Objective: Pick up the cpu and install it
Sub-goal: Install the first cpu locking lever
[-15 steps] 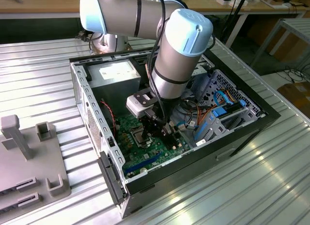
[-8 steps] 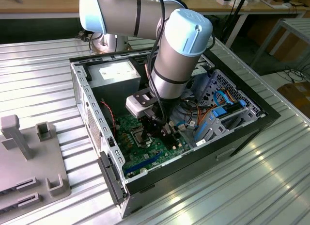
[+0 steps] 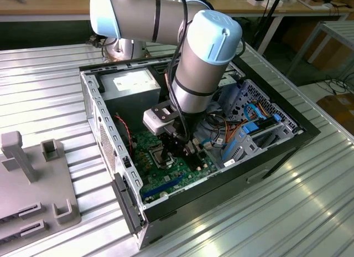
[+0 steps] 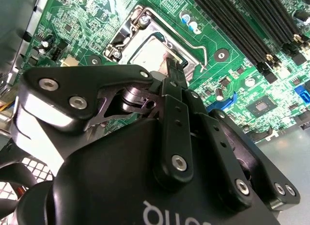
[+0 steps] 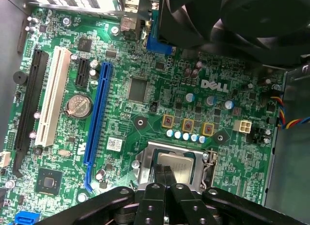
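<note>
The cpu (image 5: 183,168) is a silver-grey square lying flat inside the metal-framed socket (image 5: 145,159) on the green motherboard (image 5: 145,113). In the second wrist view the cpu (image 4: 147,53) shows pale within the socket frame (image 4: 127,33), whose lever wire runs beside it. My gripper (image 5: 164,172) hangs straight over the socket with its two black fingers pressed together. Their tips (image 4: 172,66) sit at the cpu's edge, and nothing shows between them. In the exterior view the gripper (image 3: 185,149) reaches down into the open computer case beside the socket (image 3: 159,155).
The case walls (image 3: 105,124) ring the board. A power supply (image 3: 133,85) sits at the back, with cables and blue drive caddies (image 3: 251,127) on the exterior view's right. Memory slots (image 4: 252,26), expansion slots (image 5: 97,113) and a black fan (image 5: 232,16) crowd the board. A grey fixture (image 3: 33,174) stands outside.
</note>
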`<state>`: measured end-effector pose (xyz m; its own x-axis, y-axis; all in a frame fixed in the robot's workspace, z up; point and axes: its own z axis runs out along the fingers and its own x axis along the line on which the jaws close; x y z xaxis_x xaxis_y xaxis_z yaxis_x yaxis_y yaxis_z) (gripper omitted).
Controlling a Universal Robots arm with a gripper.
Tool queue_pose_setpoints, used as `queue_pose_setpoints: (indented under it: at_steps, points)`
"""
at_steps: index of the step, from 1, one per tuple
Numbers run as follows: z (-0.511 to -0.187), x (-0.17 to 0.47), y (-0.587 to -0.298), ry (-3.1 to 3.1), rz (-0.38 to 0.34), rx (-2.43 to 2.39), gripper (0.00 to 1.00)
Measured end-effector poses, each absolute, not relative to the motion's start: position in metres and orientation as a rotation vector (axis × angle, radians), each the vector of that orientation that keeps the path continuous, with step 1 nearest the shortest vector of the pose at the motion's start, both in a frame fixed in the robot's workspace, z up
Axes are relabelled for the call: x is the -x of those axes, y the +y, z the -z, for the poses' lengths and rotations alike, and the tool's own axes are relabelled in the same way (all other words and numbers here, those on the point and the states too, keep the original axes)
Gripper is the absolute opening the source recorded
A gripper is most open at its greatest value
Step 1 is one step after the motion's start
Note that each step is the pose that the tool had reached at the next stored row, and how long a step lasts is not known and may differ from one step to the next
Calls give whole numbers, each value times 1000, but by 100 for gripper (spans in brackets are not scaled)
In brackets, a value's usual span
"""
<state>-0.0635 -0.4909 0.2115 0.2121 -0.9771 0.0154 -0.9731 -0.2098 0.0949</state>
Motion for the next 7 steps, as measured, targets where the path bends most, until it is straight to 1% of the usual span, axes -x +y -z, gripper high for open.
queue_pose_setpoints:
  at_steps: [7]
  points:
    - [-212, 65, -491, -1920, 73, -2379, 11]
